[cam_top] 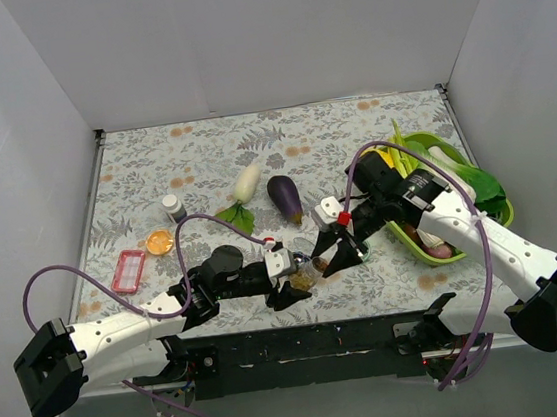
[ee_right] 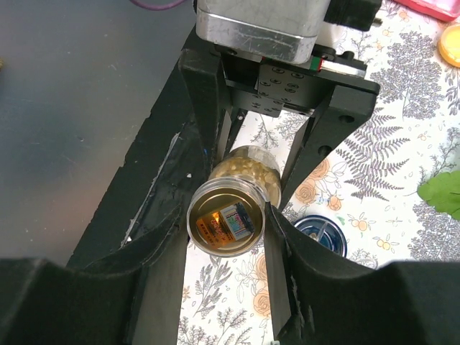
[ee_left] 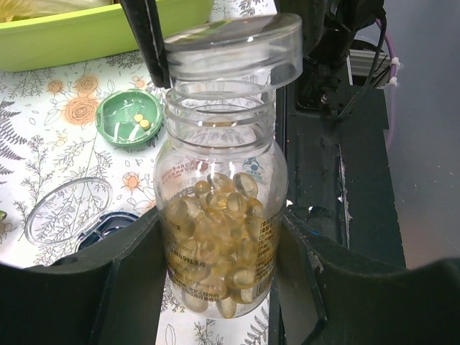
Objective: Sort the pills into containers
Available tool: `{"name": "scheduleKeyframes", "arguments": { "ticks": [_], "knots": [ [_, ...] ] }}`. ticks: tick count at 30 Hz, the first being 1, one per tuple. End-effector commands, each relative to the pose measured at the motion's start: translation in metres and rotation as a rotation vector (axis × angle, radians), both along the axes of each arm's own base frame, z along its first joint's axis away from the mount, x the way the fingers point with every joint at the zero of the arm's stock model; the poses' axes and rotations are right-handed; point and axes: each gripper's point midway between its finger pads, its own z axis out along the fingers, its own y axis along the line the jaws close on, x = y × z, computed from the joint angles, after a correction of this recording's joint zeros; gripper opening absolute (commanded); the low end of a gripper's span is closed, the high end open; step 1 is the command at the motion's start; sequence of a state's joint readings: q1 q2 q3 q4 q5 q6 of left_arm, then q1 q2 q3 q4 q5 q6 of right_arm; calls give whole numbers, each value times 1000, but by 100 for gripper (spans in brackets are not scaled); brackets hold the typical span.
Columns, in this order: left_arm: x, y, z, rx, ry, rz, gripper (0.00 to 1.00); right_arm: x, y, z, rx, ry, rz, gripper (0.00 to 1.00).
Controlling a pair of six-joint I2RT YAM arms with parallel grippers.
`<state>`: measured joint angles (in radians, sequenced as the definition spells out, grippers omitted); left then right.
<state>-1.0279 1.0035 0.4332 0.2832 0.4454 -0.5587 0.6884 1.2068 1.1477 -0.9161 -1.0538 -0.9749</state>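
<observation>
Bottle [ee_left: 219, 223] sits clamped in left gripper [ee_left: 219, 255], its cap [ee_left: 230, 50] pinched by right gripper [ee_right: 226, 233].

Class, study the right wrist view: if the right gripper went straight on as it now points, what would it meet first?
The right gripper, shut on the cap, points at the pill bottle. Its open neck lies just behind the cap, so that comes first; the gap is hard to judge.

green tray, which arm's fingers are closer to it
Right. In the top view the right fingers, shut on the bottle's cap, are just left of the green tray. The left fingers, holding the pill bottle, sit farther left.
</observation>
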Motion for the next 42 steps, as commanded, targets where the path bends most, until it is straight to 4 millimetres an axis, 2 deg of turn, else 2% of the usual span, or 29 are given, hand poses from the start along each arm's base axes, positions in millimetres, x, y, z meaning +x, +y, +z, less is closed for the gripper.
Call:
{"name": "scheduleKeyframes", "arguments": {
  "ticks": [1, 14, 19, 26, 30, 31, 34, 37, 38, 42],
  "knots": [
    [5, -6, 24, -53, -27, 8, 0, 3, 5, 4, 21, -29, -1, 13],
    [4, -8, 43, -132, 21, 31, 0, 10, 10, -11, -21, -55, -20, 14],
    [5, -8, 66, -260, 44, 60, 0, 4, 9, -25, -53, -68, -6, 14],
    [1, -8, 95, -402, 52, 47, 0, -1, 13, -28, -50, 19, -6, 15],
    [14, -13, 93, -332, 16, 90, 0, -1, 15, -36, -98, 98, -33, 16],
    [23, -13, 91, -305, -12, 127, 0, 0, 16, -36, -112, 115, -43, 15],
    [45, -12, 91, -245, -51, 227, 0, 6, 14, -51, -225, 196, -113, 15],
    [61, -9, 95, -235, -78, 309, 0, 30, 19, -71, -303, 218, -276, 13],
    [72, -6, 96, -234, -87, 373, 0, 39, 20, -81, -328, 249, -376, 13],
    [95, -3, 96, -257, -74, 501, 0, 52, 27, -90, -350, 395, -549, 16]
  ]
}}
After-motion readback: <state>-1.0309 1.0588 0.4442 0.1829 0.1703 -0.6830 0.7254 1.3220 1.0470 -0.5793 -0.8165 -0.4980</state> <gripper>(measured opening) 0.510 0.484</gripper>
